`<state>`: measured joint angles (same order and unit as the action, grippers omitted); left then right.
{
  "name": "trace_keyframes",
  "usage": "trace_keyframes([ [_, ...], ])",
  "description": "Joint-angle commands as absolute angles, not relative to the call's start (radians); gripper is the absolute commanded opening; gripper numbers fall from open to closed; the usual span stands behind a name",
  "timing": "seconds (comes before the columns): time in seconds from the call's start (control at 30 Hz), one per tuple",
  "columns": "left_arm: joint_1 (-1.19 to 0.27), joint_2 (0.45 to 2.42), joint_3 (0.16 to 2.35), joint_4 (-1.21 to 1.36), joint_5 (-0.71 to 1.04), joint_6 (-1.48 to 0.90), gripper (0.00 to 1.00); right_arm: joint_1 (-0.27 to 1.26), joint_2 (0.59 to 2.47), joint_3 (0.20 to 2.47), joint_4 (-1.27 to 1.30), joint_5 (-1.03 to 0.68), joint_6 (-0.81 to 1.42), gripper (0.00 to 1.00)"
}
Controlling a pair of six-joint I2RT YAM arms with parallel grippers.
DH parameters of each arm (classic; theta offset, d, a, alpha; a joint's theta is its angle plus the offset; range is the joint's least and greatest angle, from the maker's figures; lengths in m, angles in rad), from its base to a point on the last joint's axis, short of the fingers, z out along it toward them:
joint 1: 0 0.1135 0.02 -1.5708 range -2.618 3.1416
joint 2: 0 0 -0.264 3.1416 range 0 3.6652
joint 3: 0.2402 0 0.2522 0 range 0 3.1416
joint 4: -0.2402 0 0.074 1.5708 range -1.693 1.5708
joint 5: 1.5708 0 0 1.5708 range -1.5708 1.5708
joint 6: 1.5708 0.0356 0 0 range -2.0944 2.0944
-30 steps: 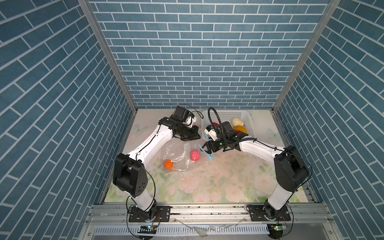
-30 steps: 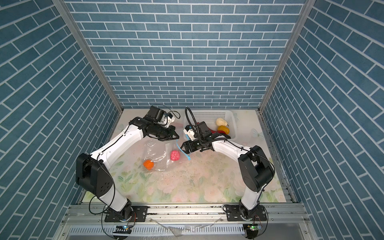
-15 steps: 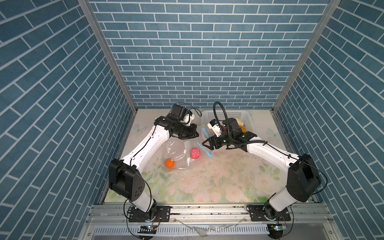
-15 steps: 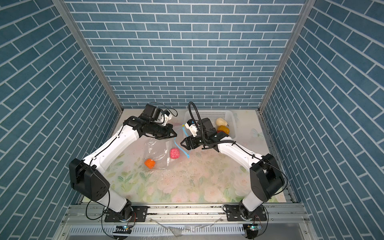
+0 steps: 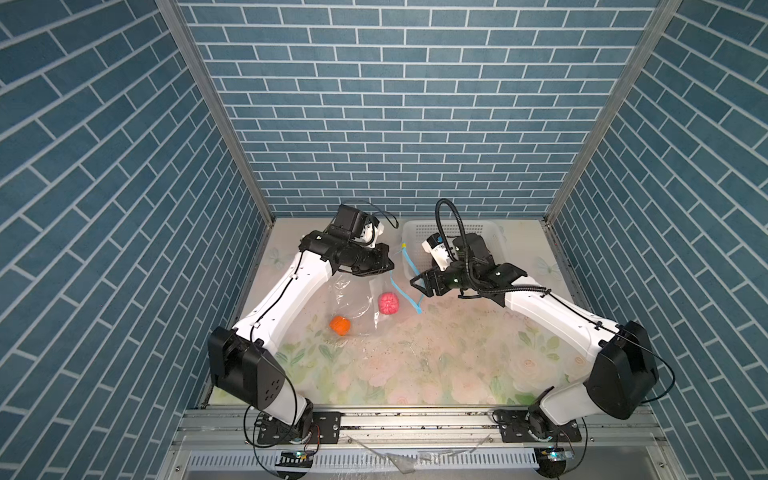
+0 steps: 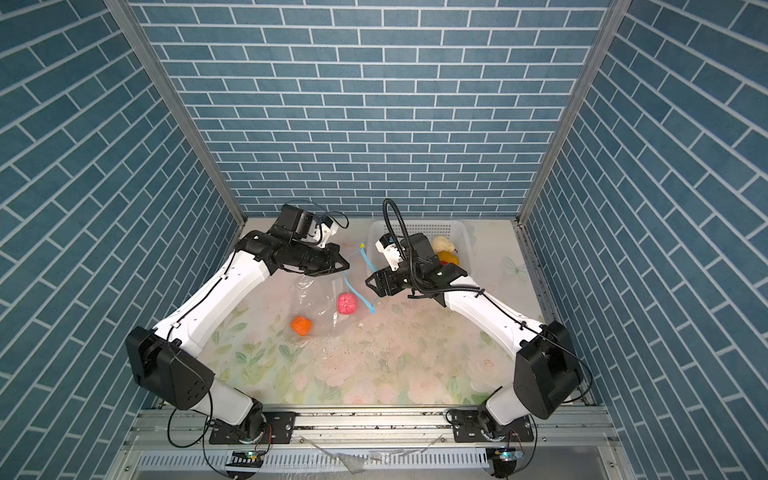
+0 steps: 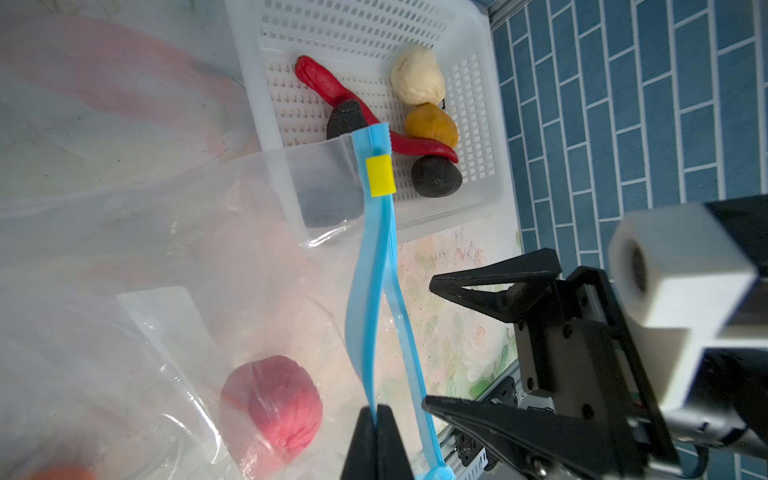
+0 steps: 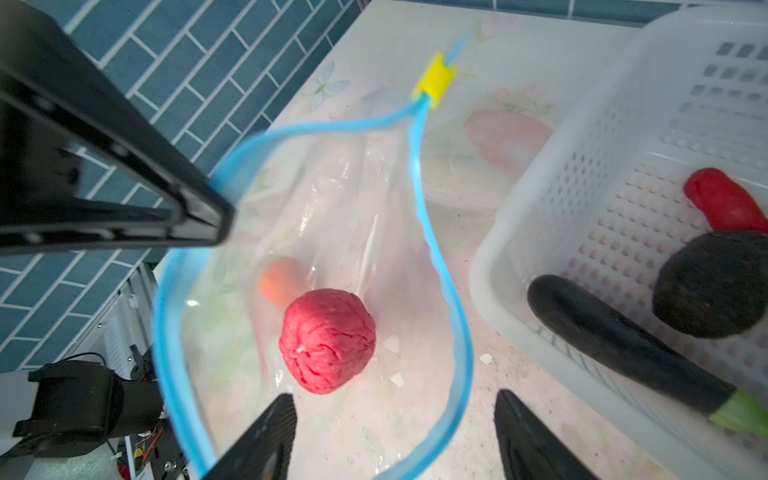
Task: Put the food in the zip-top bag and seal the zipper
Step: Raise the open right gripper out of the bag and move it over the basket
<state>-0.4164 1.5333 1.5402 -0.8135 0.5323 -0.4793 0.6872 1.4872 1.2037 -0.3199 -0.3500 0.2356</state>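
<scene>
The clear zip-top bag (image 5: pixel 353 297) lies on the table with its mouth held apart. A pink bumpy ball (image 5: pixel 388 302) and an orange ball (image 5: pixel 340 325) sit inside it. My left gripper (image 7: pixel 376 419) is shut on one lip of the light blue zipper (image 7: pixel 374 249), below its yellow tab (image 7: pixel 379 176). My right gripper (image 8: pixel 395 399) is open at the bag mouth, its fingers either side of the other zipper lip (image 8: pixel 440 257), nothing held. The rest of the food lies in the basket: red chilli (image 7: pixel 332 87), cream lump (image 7: pixel 417 75), yellow-orange fruit (image 7: pixel 432 124), black lump (image 7: pixel 436 176), dark aubergine (image 8: pixel 623 345).
The white perforated basket (image 5: pixel 496 235) stands at the back right, right beside the bag mouth and under my right wrist. Blue brick walls close in the back and both sides. The floral table top (image 5: pixel 415 365) stretches toward the front rail.
My right wrist has drawn back toward the basket and its elbow has swung out to the right, the jaws staying open. The left gripper keeps its hold on the zipper lip and has lifted it slightly.
</scene>
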Motion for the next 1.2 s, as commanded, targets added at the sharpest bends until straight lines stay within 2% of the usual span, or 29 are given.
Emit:
trace_keyframes([
  [0.0,-0.398,1.496,1.540,-0.828,0.530,-0.488,0.00,0.687,1.469,1.263,-0.438,-0.284,0.240,0.77],
  [0.5,-0.391,1.476,1.600,-0.864,0.530,-0.478,0.00,0.687,1.551,1.333,-0.436,-0.397,0.353,0.70],
  [0.63,-0.382,1.461,1.623,-0.886,0.519,-0.466,0.00,0.686,1.574,1.360,-0.430,-0.445,0.376,0.60],
  [0.83,-0.376,1.455,1.614,-0.892,0.517,-0.463,0.00,0.687,1.573,1.379,-0.419,-0.463,0.381,0.50],
  [1.17,-0.377,1.475,1.579,-0.858,0.535,-0.479,0.00,0.686,1.566,1.361,-0.420,-0.462,0.367,0.50],
])
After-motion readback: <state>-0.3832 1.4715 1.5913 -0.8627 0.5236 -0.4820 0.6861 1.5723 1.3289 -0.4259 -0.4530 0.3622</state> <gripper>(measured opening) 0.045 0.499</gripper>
